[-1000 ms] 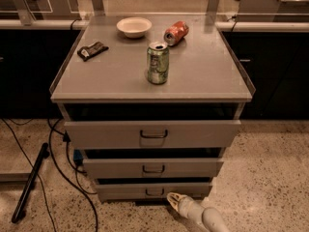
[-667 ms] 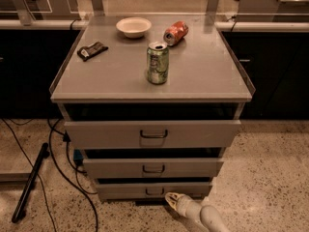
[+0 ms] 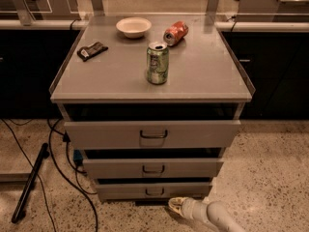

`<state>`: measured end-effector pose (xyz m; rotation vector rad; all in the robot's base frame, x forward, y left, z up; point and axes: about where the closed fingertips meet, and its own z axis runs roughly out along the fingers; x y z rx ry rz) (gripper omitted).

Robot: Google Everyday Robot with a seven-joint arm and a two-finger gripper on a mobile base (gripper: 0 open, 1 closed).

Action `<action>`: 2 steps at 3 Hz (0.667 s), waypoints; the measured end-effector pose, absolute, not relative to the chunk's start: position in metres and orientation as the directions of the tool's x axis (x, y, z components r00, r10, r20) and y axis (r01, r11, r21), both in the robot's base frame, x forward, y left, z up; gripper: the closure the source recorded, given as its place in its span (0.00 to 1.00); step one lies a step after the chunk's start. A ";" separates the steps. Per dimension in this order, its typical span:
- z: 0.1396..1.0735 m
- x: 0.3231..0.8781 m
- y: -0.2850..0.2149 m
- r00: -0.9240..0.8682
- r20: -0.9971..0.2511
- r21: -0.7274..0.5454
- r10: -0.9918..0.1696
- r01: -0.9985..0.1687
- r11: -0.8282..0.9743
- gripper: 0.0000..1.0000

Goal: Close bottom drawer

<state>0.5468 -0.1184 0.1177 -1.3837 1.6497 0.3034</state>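
A grey metal cabinet has three drawers, all pulled out a little. The bottom drawer (image 3: 153, 190) has the slimmest front and a small dark wire handle (image 3: 154, 192). Above it are the mid-sized drawer (image 3: 153, 168) and the tallest top drawer (image 3: 152, 134). My gripper (image 3: 174, 204) is at the end of a pale arm coming in from the lower right, low near the floor. Its tip lies just below the right-centre part of the bottom drawer's front, close to its lower edge.
On the cabinet top (image 3: 203, 76) stand a green can (image 3: 157, 63), a tipped red can (image 3: 175, 32), a white bowl (image 3: 133, 26) and a dark wrapper (image 3: 91, 50). Black cables (image 3: 58, 153) and a dark bar (image 3: 30, 182) lie on the speckled floor at left.
The gripper has moved a little to the right, slightly away from the bottom drawer's front. The drawers have not visibly moved.
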 end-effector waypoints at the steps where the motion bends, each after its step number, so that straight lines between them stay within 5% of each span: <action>1: 0.124 0.502 -0.120 -0.006 -0.794 -0.180 -0.608 -0.953 0.243 1.00; 2: 0.141 0.443 -0.121 -0.085 -0.795 0.019 -0.601 -0.993 0.115 1.00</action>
